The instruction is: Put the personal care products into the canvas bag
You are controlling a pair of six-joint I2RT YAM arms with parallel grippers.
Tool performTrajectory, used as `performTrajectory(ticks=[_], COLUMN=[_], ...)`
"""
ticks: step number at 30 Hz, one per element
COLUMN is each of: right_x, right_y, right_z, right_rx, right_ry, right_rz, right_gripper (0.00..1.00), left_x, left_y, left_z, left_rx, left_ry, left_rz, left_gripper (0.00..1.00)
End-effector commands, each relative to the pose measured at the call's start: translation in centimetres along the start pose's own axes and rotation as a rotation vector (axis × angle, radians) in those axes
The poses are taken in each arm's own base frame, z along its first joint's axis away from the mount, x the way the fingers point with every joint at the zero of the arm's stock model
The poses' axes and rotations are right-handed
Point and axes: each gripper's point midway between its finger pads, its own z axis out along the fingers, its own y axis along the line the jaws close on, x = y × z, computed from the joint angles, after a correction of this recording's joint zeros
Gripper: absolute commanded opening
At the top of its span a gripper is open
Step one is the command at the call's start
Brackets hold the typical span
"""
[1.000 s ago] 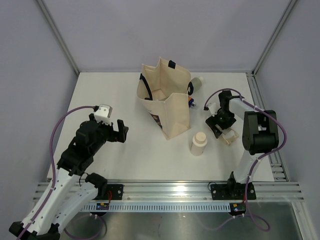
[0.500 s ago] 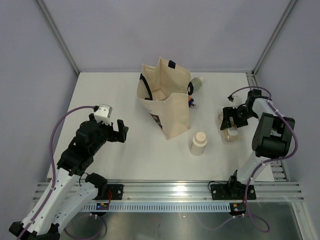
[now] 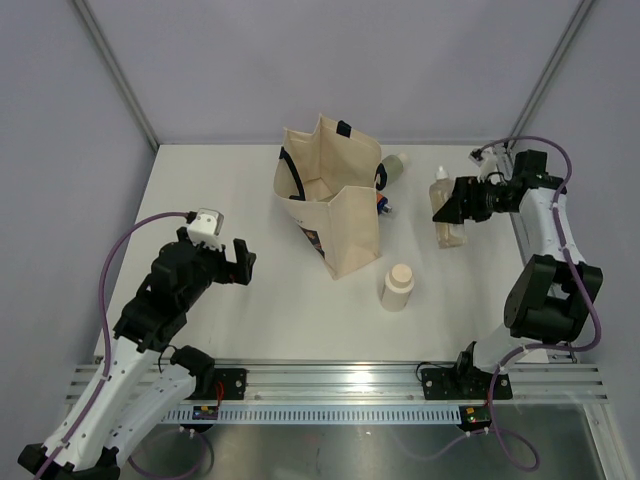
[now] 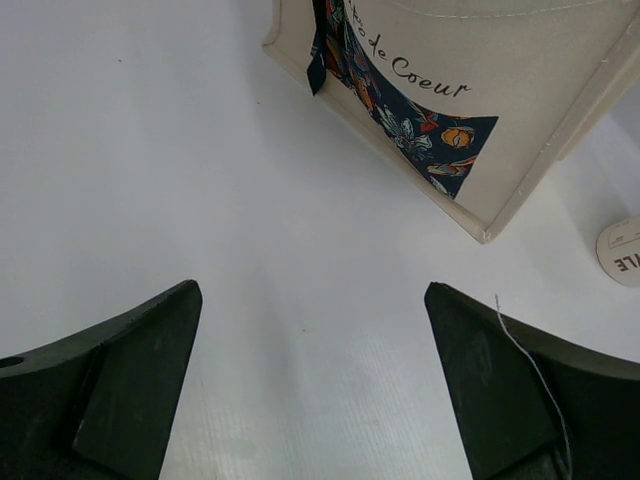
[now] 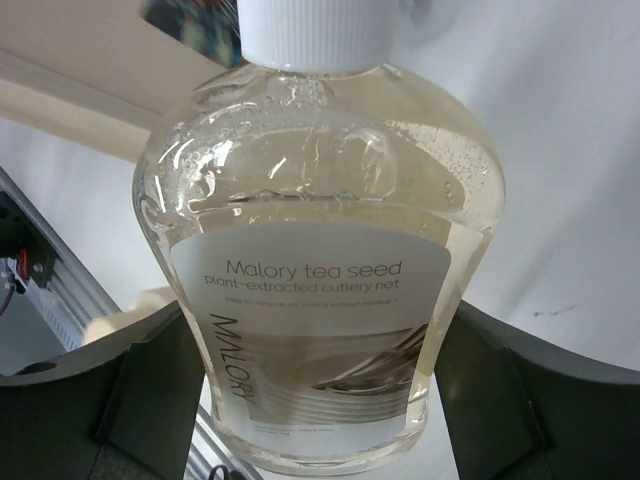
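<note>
The canvas bag [image 3: 330,205] stands upright and open at the table's middle; its printed side shows in the left wrist view [image 4: 400,90]. My right gripper [image 3: 452,203] is shut on the clear amber-filled labelled bottle [image 3: 445,212], held off the table to the right of the bag. In the right wrist view the bottle [image 5: 315,250] fills the space between both fingers [image 5: 130,390]. The short beige bottle [image 3: 398,287] stands in front of the bag's right corner. A sage-green bottle [image 3: 392,167] lies behind the bag. My left gripper [image 3: 240,258] is open and empty, left of the bag [image 4: 310,390].
The beige bottle's lower end shows at the right edge of the left wrist view. An aluminium rail [image 3: 540,260] runs along the table's right edge, and grey walls close in the back and sides.
My right gripper has lifted the amber bottle off the table at the right and carried it up and towards the far side. The left arm has not moved.
</note>
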Motion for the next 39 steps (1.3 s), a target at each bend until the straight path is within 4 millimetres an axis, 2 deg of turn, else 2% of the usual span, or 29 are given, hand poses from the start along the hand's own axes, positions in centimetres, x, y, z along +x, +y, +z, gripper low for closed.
performTrajectory(ticks=[1,2,5,7,8,10,11,12,13,14,15,16,17,18,20,21,23,24,26,31,32,34,35,38,39], right_x=[-8.4,-9.4,-13.7,-15.7,-17.1,-18.6,-20.0,-20.5,-21.3,-22.6,-23.1,-23.3,-24.3,-24.4,-25.0,-25.0,-24.4,-23.9,-22.9,-19.8,-18.5,-17.6,-16.5,-14.3,-13.8], right_y=[8.2,9.1,13.6,15.5,18.3,20.3,22.0,23.0,23.6,25.1,25.3,25.6,26.6,26.2,26.5,25.1,25.1,24.2,23.3,21.7,21.1,21.0,20.6,19.5,19.2], right_z=[-4.4,-4.6,-5.6,-5.4,-5.5,-4.4,-4.9,-3.4,-2.9,-3.2,-0.6,0.5,0.5,3.6,5.6,8.1,10.5,12.1,14.0,15.8,16.7,16.6,16.9,17.5,17.6], right_rx=[-0.149,-0.155,-0.185,-0.197,-0.228,-0.256,-0.270,-0.302,-0.308,-0.312,-0.311,-0.311,-0.309,-0.289,-0.259,-0.213,-0.201,-0.185,-0.165,-0.137,-0.130,-0.116,-0.100,-0.072,-0.066], right_ry=[-0.240,-0.260,-0.339,-0.369,-0.392,-0.401,-0.433,-0.420,-0.434,-0.464,-0.442,-0.431,-0.454,-0.427,-0.425,-0.401,-0.371,-0.344,-0.304,-0.201,-0.162,-0.141,-0.111,-0.044,-0.026], right_rz=[-0.227,-0.269,-0.410,-0.455,-0.526,-0.559,-0.601,-0.586,-0.603,-0.639,-0.632,-0.631,-0.661,-0.660,-0.682,-0.686,-0.696,-0.697,-0.712,-0.758,-0.764,-0.779,-0.781,-0.775,-0.771], right_gripper=[0.00,0.00,0.00,0.00,0.00,0.00,0.00,0.00,0.00,0.00,0.00,0.00,0.00,0.00,0.00,0.00,0.00,0.00,0.00,0.00,0.02,0.06,0.12,0.23,0.37], left_x=[-1.6,-1.5,-1.7,-1.6,-1.7,-1.7,-1.6,-1.6,-1.6,-1.5,-1.5,-1.6,-1.6,-1.6,-1.6,-1.5,-1.5,-1.5,-1.5,-1.6,-1.6,-1.7,-1.6,-1.8,-1.8], left_y=[0.3,0.4,0.5,0.6,0.6,0.7,0.7,0.8,0.8,0.9,0.9,0.9,0.9,1.0,1.0,1.0,1.0,1.0,0.9,0.7,0.7,0.6,0.5,0.4,0.4], left_z=[-0.1,-0.1,-0.2,-0.2,-0.2,-0.2,-0.2,-0.2,-0.2,-0.1,-0.1,-0.2,-0.2,-0.1,-0.1,-0.1,-0.1,-0.1,-0.1,-0.2,-0.2,-0.3,-0.2,-0.4,-0.4], left_rx=[-0.017,-0.019,-0.024,-0.028,-0.030,-0.033,-0.035,-0.039,-0.041,-0.046,-0.047,-0.047,-0.049,-0.050,-0.052,-0.052,-0.052,-0.052,-0.046,-0.037,-0.032,-0.028,-0.025,-0.018,-0.016], left_ry=[-0.072,-0.072,-0.081,-0.081,-0.083,-0.083,-0.082,-0.083,-0.080,-0.079,-0.079,-0.082,-0.081,-0.080,-0.081,-0.079,-0.078,-0.078,-0.076,-0.081,-0.083,-0.086,-0.085,-0.092,-0.093], left_rz=[0.005,0.005,0.007,0.007,0.007,0.008,0.008,0.008,0.008,0.008,0.008,0.008,0.008,0.008,0.008,0.008,0.010,0.010,0.010,0.014,0.014,0.016,0.016,0.015,0.015], left_gripper=[0.99,0.99,0.99,0.99,0.99,0.99,0.99,0.99,0.99,0.99,0.99,0.99,0.99,0.99,0.99,0.99,0.99,0.99,0.99,0.99,0.99,0.99,0.99,0.99,0.99])
